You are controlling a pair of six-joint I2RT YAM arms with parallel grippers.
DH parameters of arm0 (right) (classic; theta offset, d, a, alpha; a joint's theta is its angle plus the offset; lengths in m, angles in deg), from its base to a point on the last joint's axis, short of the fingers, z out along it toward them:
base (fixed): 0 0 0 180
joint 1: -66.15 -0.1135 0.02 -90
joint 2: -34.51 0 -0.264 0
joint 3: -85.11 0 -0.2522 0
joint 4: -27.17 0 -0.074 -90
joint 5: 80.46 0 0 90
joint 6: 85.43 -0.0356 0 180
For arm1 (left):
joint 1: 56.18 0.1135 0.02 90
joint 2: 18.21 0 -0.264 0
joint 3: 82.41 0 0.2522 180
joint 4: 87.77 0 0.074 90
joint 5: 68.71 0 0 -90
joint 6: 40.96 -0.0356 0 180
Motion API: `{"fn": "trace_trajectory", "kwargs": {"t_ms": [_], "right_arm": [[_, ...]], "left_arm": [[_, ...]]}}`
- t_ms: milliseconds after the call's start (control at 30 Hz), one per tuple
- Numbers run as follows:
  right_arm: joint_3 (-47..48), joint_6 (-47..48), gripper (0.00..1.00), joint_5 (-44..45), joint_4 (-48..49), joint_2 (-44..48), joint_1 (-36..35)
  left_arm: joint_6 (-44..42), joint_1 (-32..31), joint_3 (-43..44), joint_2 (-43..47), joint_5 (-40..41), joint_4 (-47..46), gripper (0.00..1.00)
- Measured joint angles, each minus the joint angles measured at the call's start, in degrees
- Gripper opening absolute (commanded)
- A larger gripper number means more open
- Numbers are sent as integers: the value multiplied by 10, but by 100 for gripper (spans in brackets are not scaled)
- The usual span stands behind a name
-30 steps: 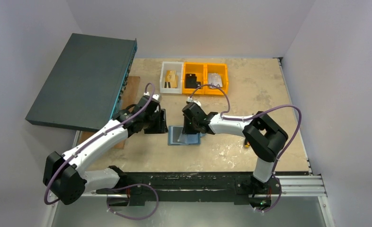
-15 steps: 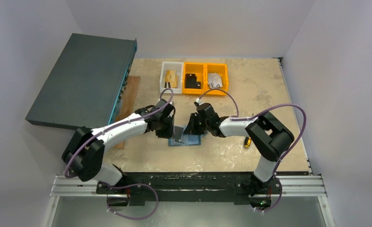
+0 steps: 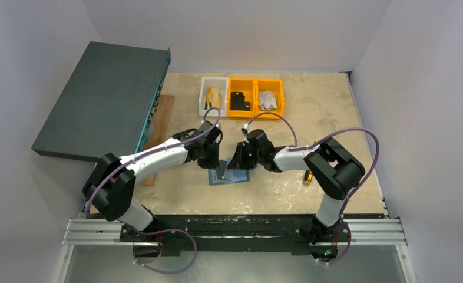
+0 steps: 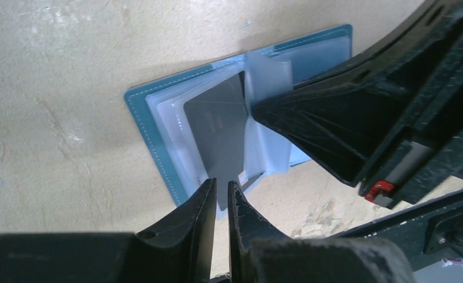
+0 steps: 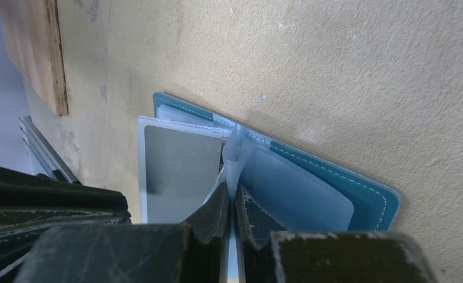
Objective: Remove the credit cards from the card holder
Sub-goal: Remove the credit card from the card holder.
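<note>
The left gripper [image 4: 222, 190] is nearly shut but empty, just short of the thin, stiff, slippery grey credit card [image 4: 217, 127] in the open card holder [image 4: 139, 121] just ahead. The right gripper [image 5: 230, 197] is clamping its floppy clear sleeve [image 5: 234, 154].

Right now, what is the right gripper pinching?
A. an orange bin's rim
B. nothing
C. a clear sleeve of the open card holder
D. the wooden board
C: the right wrist view shows the right gripper shut on a clear sleeve that stands up from the card holder lying open on the table.
</note>
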Motion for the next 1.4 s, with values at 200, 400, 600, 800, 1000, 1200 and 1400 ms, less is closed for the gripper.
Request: {"fn": "trace_trajectory", "kwargs": {"t_ms": [200,400,600,800,1000,1200,1400], "right_arm": [[-2,-6,3,-1,4,0,1],[-17,-22,5,-14,26,0,6],[-31,-30,12,-18,27,14,12],[-35,-24,21,-4,-11,45,12],[-37,-10,23,17,-45,69,14],[-37,0,20,22,-55,69,14],[-37,3,18,24,-55,69,14]], "left_arm": [[2,-11,13,-20,-7,-16,2],[15,-14,13,-83,3,-18,0],[31,-14,27,-97,14,-11,0],[45,-14,29,-100,19,-10,0],[50,-14,29,-100,20,-9,0],[50,-14,29,-100,17,-10,0],[41,-17,32,-100,11,-9,0]]}}
